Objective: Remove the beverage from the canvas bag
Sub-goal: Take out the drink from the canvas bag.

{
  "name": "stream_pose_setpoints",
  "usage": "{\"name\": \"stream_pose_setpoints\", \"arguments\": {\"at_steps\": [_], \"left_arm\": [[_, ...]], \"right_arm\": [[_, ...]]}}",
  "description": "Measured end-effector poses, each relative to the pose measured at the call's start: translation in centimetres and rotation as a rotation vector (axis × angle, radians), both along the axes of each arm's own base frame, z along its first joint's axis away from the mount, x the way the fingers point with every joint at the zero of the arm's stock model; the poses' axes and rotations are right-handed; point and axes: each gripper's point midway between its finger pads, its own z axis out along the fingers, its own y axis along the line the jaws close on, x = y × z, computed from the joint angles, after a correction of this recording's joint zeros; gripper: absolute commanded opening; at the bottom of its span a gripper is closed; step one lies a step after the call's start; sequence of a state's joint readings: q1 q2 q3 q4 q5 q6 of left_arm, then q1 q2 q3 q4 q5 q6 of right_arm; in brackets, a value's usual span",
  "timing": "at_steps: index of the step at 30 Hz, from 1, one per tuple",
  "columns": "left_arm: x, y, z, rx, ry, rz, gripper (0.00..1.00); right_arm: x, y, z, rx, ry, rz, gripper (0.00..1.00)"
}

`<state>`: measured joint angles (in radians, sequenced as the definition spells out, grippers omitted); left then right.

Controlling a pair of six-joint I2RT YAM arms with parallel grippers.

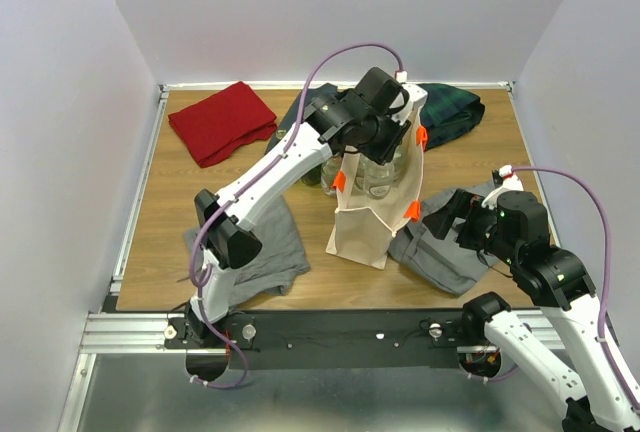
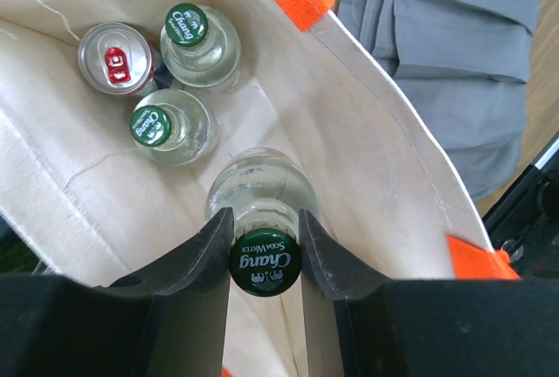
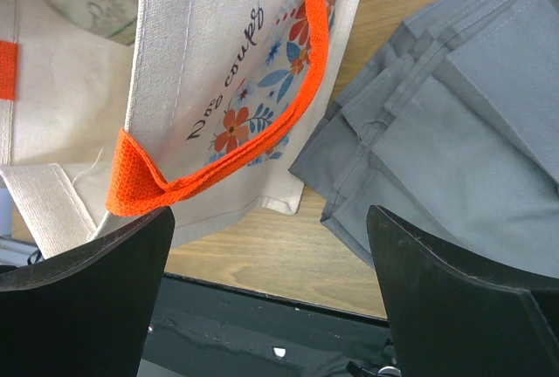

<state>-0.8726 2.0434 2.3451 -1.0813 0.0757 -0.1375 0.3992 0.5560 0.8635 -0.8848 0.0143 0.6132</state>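
Note:
The beige canvas bag [image 1: 365,222] with orange handles [image 1: 339,181] stands upright mid-table. Over its open mouth hovers my left gripper [image 2: 265,250], shut on the neck of a clear glass bottle with a green Chang cap [image 2: 265,262]; the bottle's body [image 2: 258,187] is still inside the bag [image 2: 367,133]. Deeper in the bag stand two more green-capped bottles [image 2: 186,26] [image 2: 151,126] and a silver can [image 2: 115,57]. My right gripper [image 3: 271,229] is open and empty, well above the table beside the bag's printed side [image 3: 218,71] and its orange handle [image 3: 144,189].
Grey folded clothes [image 1: 445,247] lie right of the bag and another grey garment [image 1: 265,247] to its left. A red cloth [image 1: 220,120] and a dark green plaid cloth [image 1: 450,112] lie at the back. The table's front edge [image 3: 279,272] runs below my right fingers.

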Motion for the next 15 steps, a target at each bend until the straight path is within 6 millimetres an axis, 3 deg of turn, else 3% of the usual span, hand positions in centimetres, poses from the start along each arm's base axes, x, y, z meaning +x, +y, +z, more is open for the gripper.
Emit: {"name": "stream_pose_setpoints", "arguments": {"at_steps": [9,15], "left_arm": [[-0.8,0.9,3.5,-0.057,-0.046,0.000,0.00],[-1.0,1.1,4.0,-0.065,-0.054,0.000,0.00]], "right_arm": [[0.0,0.0,0.0,0.000,0.000,0.000,1.00],[0.0,0.0,0.0,0.000,-0.001,0.000,1.00]]}}
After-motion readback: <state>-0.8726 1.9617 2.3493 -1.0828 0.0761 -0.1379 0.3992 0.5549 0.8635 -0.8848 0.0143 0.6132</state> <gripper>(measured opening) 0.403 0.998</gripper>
